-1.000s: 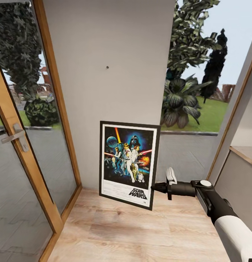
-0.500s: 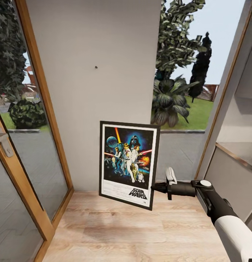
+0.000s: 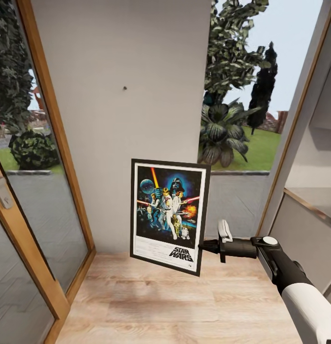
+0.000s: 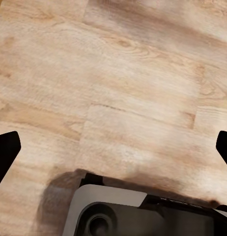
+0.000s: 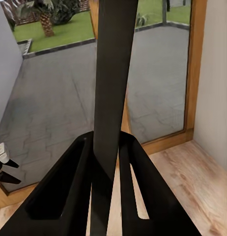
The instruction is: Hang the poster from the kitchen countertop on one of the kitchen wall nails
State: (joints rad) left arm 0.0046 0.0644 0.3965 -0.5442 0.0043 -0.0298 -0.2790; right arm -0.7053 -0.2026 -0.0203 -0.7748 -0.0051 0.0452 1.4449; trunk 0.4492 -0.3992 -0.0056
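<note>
Poster (image 3: 169, 216) is seen in the head view at lower centre, held upright by its right edge in the right gripper (image 3: 204, 246). The wall nail (image 3: 124, 88) sits upper left of it on the wall (image 3: 136, 57); the whole scene has slid left since a second ago, so the camera has turned.

Left wrist view: the left gripper (image 4: 113, 147) is spread wide over the floor (image 4: 118, 73).

Right wrist view: the frame edge is clamped between both fingers (image 5: 69, 191).

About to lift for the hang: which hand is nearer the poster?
Right. The right hand grips the poster at its right edge; the left hand points at the wooden floor, open.
</note>
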